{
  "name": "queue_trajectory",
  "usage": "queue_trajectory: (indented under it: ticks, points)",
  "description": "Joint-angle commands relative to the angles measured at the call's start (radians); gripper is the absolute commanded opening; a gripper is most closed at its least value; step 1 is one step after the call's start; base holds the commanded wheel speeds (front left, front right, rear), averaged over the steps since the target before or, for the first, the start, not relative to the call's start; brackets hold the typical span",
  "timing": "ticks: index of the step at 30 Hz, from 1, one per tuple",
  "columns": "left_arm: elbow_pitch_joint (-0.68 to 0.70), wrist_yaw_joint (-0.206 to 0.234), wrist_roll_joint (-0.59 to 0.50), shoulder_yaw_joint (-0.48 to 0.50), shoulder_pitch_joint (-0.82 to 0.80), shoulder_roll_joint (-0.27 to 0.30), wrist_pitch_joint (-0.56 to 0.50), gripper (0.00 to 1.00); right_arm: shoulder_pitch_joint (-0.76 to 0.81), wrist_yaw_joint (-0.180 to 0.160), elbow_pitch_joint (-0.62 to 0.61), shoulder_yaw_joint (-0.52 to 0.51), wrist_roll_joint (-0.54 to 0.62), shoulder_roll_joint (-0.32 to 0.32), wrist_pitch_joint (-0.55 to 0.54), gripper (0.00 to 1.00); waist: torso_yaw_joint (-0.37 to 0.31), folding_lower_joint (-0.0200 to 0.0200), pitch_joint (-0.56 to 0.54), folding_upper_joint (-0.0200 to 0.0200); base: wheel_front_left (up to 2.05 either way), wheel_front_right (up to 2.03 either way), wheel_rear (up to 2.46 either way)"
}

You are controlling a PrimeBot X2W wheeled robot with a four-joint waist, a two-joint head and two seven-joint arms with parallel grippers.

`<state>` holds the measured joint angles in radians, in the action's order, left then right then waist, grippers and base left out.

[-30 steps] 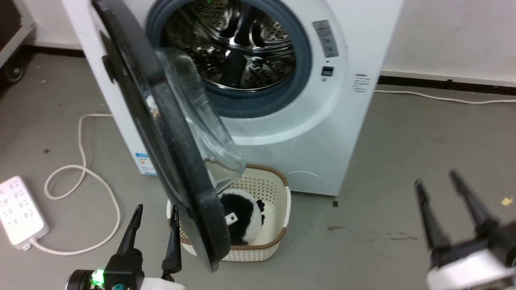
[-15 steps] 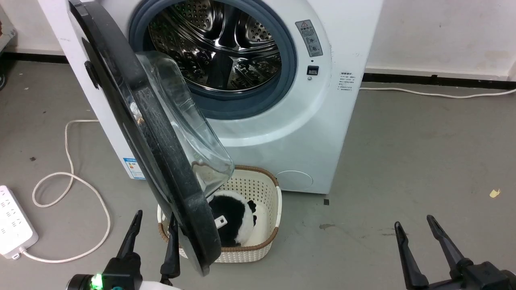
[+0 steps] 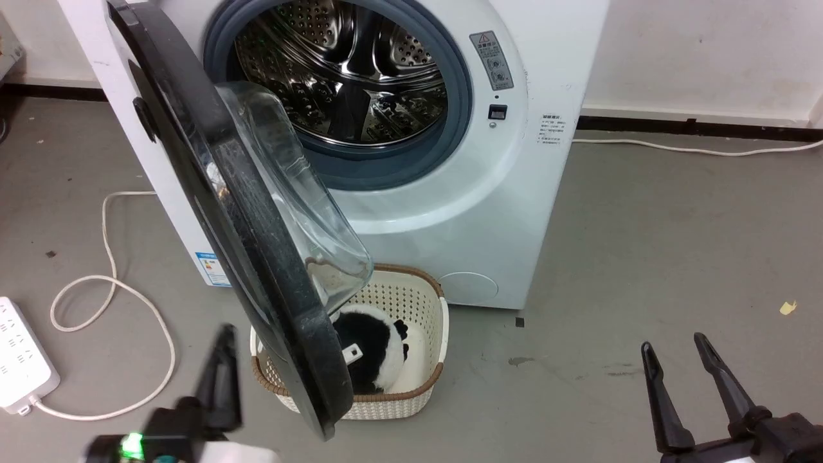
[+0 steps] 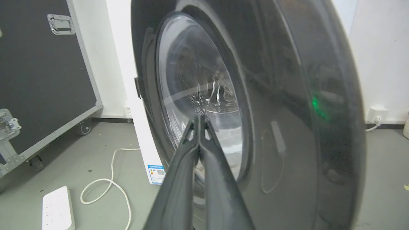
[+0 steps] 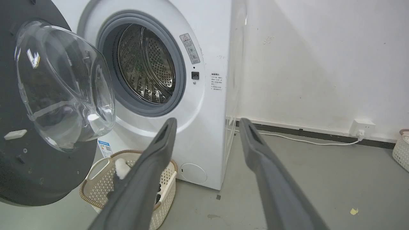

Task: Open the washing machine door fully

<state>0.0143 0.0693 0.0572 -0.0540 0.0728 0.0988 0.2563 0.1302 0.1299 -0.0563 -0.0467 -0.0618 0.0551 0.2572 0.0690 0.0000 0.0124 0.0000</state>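
Observation:
The washing machine [image 3: 488, 206] is a white front-loader with its steel drum exposed. The washing machine door [image 3: 283, 321], black-rimmed with a bulging glass bowl, is swung out roughly square to the machine's front, hinged on the left. My left gripper [image 3: 226, 337] is blurred at the lower left, just left of the door's lower edge, shut on nothing. In the left wrist view its fingers [image 4: 199, 134] are pressed together and point at the door's outer face [image 4: 281, 95]. My right gripper [image 3: 672, 342] stands open at the lower right, far from the door [image 5: 41, 172], with nothing between its fingers [image 5: 153, 159].
A cream basket [image 3: 424, 308] with a black-and-white plush toy [image 3: 373, 347] sits under the door's lower edge. A power strip [image 3: 19, 360] and looped cable [image 3: 116, 283] lie on the floor at left. A black wheeled case [image 4: 41, 80] stands further left.
My left gripper's fingers have closed together and it has shifted a little left, away from the door's edge. The head camera moved earlier. The door stands as before.

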Motion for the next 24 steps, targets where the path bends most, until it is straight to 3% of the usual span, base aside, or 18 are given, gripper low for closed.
queue_trajectory:
  ticks: [1,9,14,19,24]
  points:
    - [0.022,0.011,0.006,0.016,-0.001,-0.007,0.006,0.00,-0.021,0.001,-0.007,-0.001,-0.004,-0.005,0.004,1.00,0.000,0.0000,-0.002,0.0000,0.00,0.00,0.00]
    - [0.216,0.050,0.015,0.103,-0.066,-0.011,0.006,0.00,-0.027,0.001,-0.007,0.016,-0.003,-0.005,0.004,1.00,-0.011,0.0000,-0.017,0.0000,0.00,0.00,0.00]
    - [0.353,0.032,0.022,0.130,-0.159,-0.004,0.006,0.00,-0.032,0.001,-0.013,0.019,0.007,-0.005,0.004,1.00,-0.019,0.0000,-0.015,0.0000,0.00,0.00,0.00]
    - [0.437,0.014,-0.002,0.094,-0.210,0.001,0.006,0.00,-0.028,0.001,-0.012,0.020,0.005,-0.005,0.004,1.00,-0.028,0.0000,-0.014,0.0000,0.00,0.00,0.00]
    - [0.467,-0.014,-0.038,-0.015,-0.205,-0.005,-0.046,0.00,-0.024,0.001,-0.011,0.020,-0.001,-0.005,0.004,1.00,-0.032,0.0000,-0.013,0.0000,0.00,0.00,0.00]
